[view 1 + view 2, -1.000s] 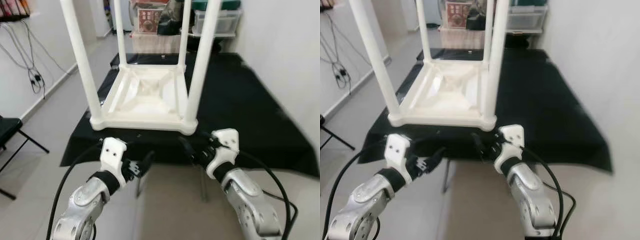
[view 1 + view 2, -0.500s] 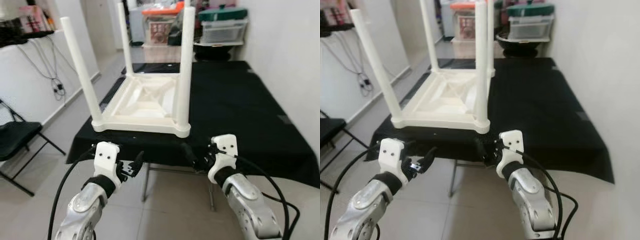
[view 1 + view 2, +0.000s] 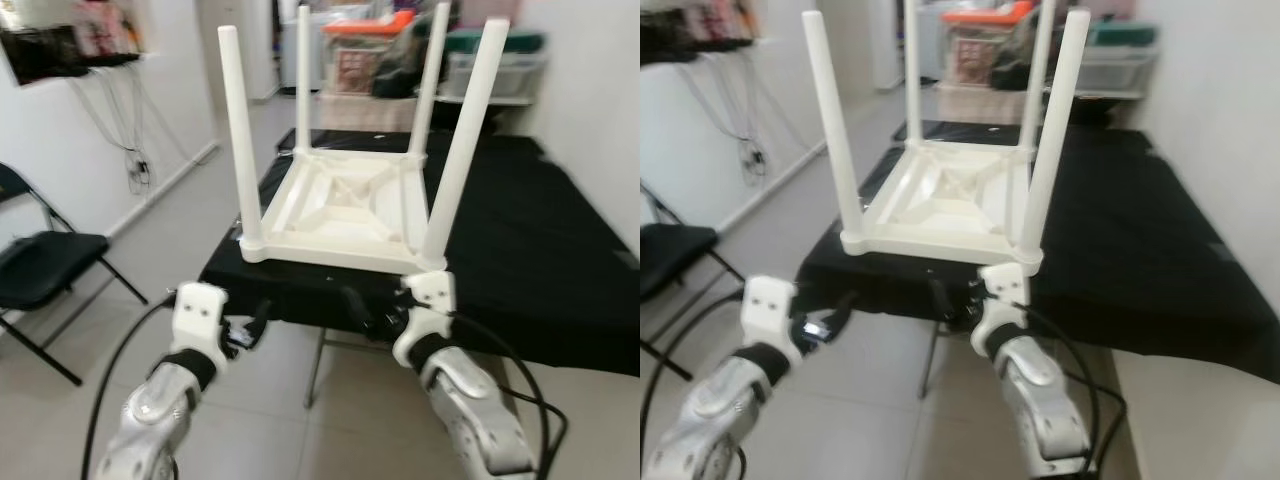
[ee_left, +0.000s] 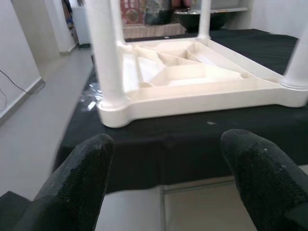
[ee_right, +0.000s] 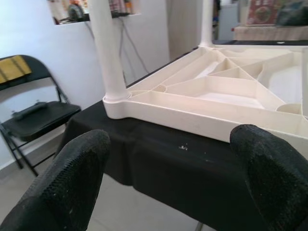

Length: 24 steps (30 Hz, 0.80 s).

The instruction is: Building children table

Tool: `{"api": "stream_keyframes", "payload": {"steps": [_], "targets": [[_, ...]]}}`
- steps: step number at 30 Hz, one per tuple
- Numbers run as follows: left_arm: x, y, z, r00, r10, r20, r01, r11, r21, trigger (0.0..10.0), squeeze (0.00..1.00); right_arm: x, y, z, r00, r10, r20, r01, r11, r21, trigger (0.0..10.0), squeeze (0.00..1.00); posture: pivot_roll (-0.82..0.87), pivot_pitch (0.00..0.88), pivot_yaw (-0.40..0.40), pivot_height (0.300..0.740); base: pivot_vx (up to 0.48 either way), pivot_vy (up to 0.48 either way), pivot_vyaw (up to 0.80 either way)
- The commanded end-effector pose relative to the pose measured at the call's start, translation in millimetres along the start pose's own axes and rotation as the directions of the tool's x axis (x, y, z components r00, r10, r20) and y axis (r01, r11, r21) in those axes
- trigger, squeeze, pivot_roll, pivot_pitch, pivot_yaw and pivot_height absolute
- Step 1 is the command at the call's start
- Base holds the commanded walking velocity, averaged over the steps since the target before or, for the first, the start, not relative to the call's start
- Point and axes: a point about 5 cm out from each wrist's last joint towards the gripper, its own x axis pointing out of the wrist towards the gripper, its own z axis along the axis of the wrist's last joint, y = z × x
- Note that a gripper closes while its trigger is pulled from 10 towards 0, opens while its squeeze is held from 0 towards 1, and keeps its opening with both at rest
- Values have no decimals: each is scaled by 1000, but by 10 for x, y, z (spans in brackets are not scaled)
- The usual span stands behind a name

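A white plastic children's table (image 3: 345, 205) lies upside down, its four legs pointing up, on a larger table covered with a black cloth (image 3: 540, 250). Both grippers hover in front of the cloth's near edge, just short of the white table and touching nothing. The left gripper (image 4: 166, 180) has its fingers spread wide and empty, as does the right gripper (image 5: 168, 185). A black folding chair (image 3: 45, 265) stands on the floor, well off beyond the left gripper.
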Motion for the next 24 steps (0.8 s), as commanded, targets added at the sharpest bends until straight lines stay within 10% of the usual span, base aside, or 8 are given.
{"api": "stream_keyframes", "payload": {"steps": [1,24], "targets": [[18,-1,1,1000,-8,1,8,1000,11,10000,0,-3,-63,8,999,-32,5,32,999,-12,10000,0,-58,0,-6,740,0,0,0],[23,51,30,1000,0,21,0,1000,5,10000,0,25,-23,-1,1000,3,-5,-3,1000,-18,10000,0,-62,0,-4,740,217,0,-243]]}}
